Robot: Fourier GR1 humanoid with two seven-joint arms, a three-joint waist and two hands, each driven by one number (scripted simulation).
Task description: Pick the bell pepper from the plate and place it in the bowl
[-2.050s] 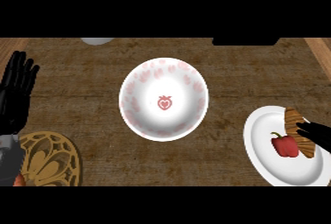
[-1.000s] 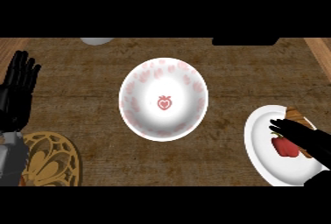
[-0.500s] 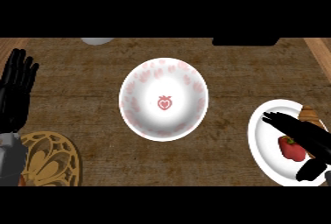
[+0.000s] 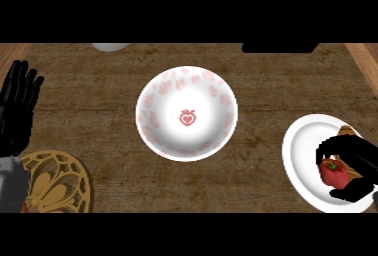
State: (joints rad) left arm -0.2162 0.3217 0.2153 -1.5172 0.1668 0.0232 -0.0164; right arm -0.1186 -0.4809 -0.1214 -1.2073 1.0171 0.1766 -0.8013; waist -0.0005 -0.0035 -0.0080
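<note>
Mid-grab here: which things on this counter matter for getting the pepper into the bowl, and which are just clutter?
Belongs to the job:
- bell pepper, red, on the plate with fingers curled round it
- plate, white, at the right edge
- bowl, white with pink pattern, centre
- right hand

Just lying about:
- brown pastry on the same plate
- golden patterned mat, lower left
- left hand, resting open at the left edge
</note>
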